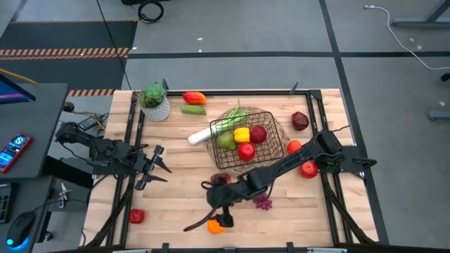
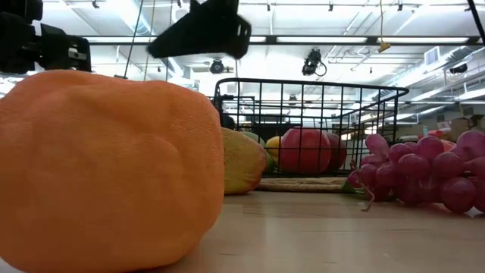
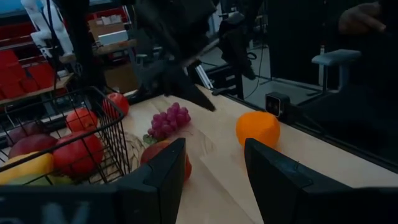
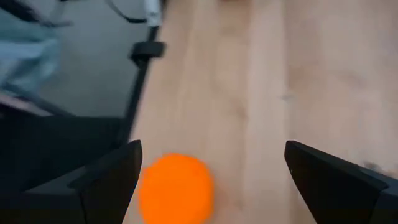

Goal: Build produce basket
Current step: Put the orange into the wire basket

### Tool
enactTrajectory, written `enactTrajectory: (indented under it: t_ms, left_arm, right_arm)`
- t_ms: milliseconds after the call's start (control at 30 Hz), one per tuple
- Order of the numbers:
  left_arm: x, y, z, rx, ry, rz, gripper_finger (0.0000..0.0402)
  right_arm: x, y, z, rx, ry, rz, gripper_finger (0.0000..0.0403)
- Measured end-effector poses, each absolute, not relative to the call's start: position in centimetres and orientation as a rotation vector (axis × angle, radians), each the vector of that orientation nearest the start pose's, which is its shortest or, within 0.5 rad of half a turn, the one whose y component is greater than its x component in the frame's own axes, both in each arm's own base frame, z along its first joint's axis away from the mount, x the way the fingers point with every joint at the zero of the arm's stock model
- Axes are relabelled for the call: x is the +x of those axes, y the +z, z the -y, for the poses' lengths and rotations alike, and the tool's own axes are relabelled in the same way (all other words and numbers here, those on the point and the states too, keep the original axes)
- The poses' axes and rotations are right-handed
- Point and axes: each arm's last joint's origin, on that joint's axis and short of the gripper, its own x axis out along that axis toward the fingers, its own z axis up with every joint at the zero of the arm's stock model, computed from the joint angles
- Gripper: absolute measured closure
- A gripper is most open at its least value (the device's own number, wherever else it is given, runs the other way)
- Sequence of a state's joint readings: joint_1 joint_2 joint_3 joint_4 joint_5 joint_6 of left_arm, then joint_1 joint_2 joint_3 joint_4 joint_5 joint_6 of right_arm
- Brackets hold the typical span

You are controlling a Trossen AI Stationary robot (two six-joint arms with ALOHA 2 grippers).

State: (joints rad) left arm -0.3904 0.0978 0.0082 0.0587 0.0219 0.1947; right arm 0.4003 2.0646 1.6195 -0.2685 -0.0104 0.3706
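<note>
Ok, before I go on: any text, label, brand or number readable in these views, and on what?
None can be read.
Phone beside the table: its screen is lit, but the content is too small to read.
Basket, orange, grapes and both grippers, left and right: no markings show.

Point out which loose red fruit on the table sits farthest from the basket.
The red apple near the table's front-left corner, alone; the other loose red pieces lie closer to the basket.
</note>
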Motion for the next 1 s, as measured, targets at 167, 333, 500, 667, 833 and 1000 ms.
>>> enactTrajectory:
  t_ms: [167, 333, 500, 667, 833, 1000]
  left_arm:
    - [9.5, 16.4, 4.0, 0.197, -0.414, 0.012, 0.0230]
    - [9.5, 16.4, 4.0, 0.198, -0.414, 0.011, 0.0230]
    - [9.5, 16.4, 4.0, 0.198, -0.414, 0.011, 0.0230]
    - [9.5, 16.4, 4.0, 0.197, -0.414, 0.012, 0.0230]
    - [9.5, 16.4, 4.0, 0.198, -0.414, 0.007, 0.0230]
    - [9.5, 16.4, 4.0, 0.199, -0.414, 0.004, 0.0230]
  right_arm:
    - [42.1, 20.1, -19.0, 0.202, 0.338, -0.717, 0.0004]
    - [40.7, 18.3, -20.7, 0.013, 0.277, -0.629, 0.0004]
    - [39.8, 17.7, -23.2, -0.172, 0.224, -0.488, 0.0004]
    - [40.6, 14.8, -24.2, -0.110, 0.260, -0.454, 0.0004]
    - [41.0, 12.8, -24.1, -0.127, 0.245, -0.472, 0.0004]
    - [41.0, 11.9, -23.9, -0.149, 0.228, -0.505, 0.0004]
